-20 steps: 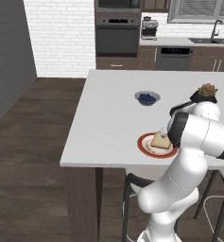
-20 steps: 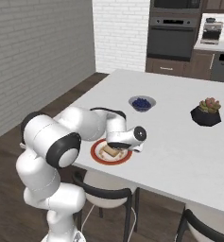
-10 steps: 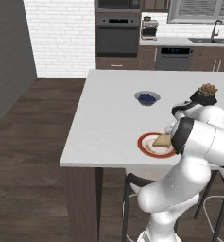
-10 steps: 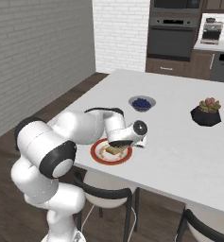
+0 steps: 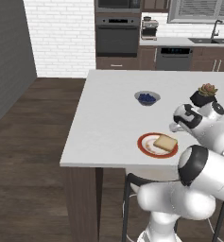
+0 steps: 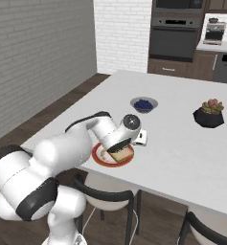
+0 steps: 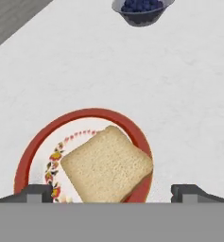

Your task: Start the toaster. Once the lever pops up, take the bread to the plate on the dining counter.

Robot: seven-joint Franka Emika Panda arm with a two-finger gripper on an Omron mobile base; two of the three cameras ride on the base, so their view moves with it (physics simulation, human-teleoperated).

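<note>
The gripper (image 7: pixel 111 191) has lifted back off the plate (image 7: pixel 35 142) with its fingers spread and empty. The bread (image 7: pixel 107 165) lies flat on that plate, on the dining counter (image 7: pixel 85 71); delivery looks complete. Beyond the plate sits a bowl of berries (image 7: pixel 142 9).

You see a glossy white arm (image 6: pixel 62 158) of rounded segments with dark joints and 2 small dark fingertips (image 7: pixel 38 191).

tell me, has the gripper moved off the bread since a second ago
Yes. The gripper has pulled up and back from the bread, which lies on the plate.
</note>
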